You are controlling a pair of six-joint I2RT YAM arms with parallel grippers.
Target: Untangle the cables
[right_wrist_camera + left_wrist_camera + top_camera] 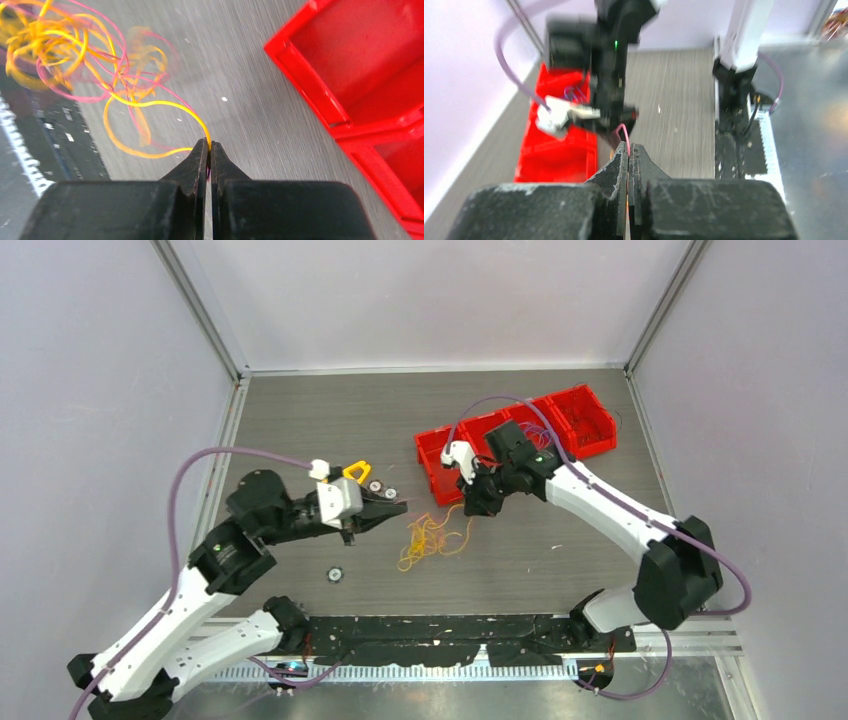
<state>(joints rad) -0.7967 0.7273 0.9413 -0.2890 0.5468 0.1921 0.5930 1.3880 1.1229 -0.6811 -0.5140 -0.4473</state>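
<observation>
Pinching a yellow strand at their very tips, the jaws of the right gripper [207, 145] are nearly closed, and the strand curves away to the cables [60, 55], a loose knot of yellow-orange and reddish loops lying on the table [240, 65]. The left gripper [630, 147] is closed just as tight, with a small reddish loop poking out between its tips. My guess is that each arm grips a different strand from opposite sides, so that drawing apart would loosen the knot. From above, the heap sits between the two grippers, near the red bins [560, 415], with the left gripper to its left and the right one just beside the bins. That view is too coarse to show any strand in either grip. Only the wrist cameras show that, and the left one is blurred, with the heap hidden below its fingers.
</observation>
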